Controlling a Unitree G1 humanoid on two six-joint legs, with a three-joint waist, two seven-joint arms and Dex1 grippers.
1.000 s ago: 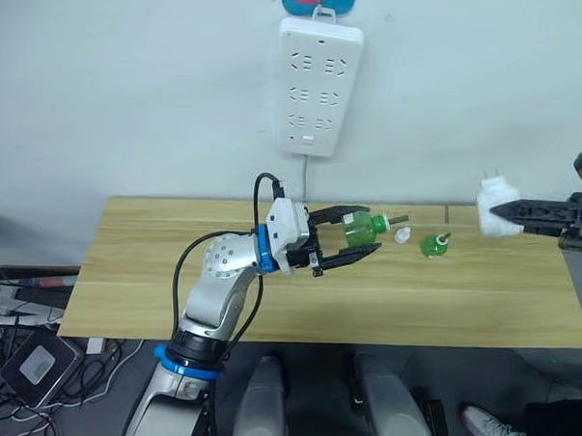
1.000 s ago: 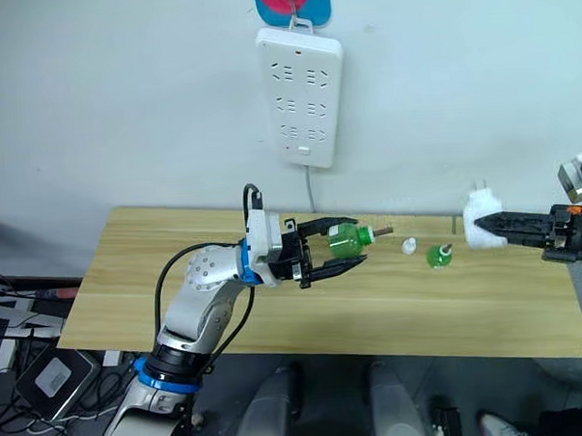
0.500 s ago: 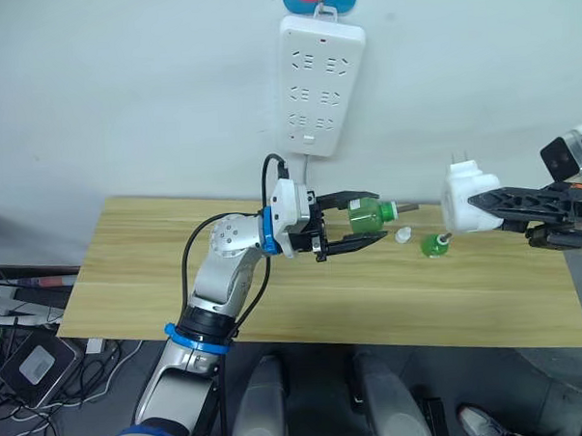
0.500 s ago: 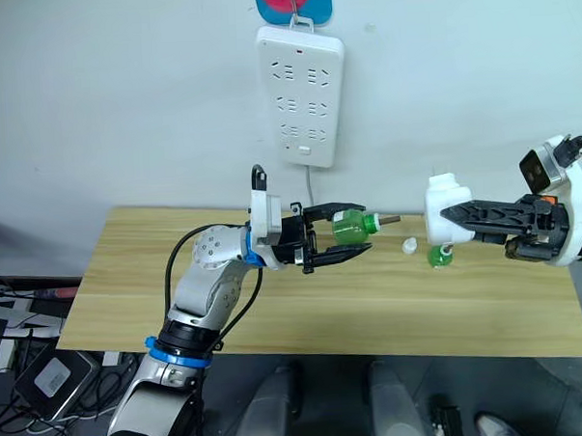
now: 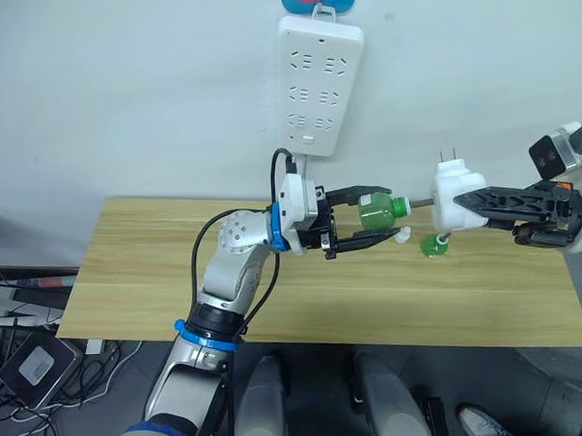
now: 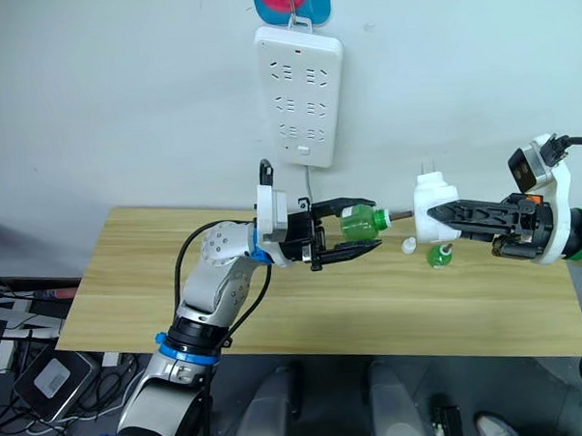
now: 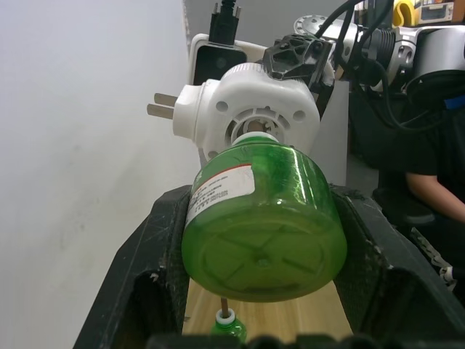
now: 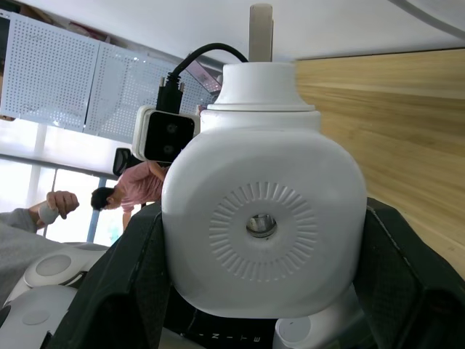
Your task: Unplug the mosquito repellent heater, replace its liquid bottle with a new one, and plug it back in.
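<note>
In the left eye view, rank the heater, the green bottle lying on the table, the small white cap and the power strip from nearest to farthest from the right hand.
1. Mosquito repellent heater, held in the right hand.
2. Green bottle on the table, just below.
3. Small white cap, further toward the left hand.
4. Power strip, up on the wall.

The robot's left arm point(image 5: 231, 279) is built of silver-grey rounded shells, with bright blue rings at the wrist and above the elbow. A black cable loops from the forearm up to a white boxy wrist module, plugged in at its top. The left gripper point(image 5: 369, 224) carries 2 black, ribbed fingers. The right arm point(image 6: 562, 227) ends in a white housing topped by a small black camera block, with 2 long black fingers forming the right gripper point(image 6: 445, 216).
</note>
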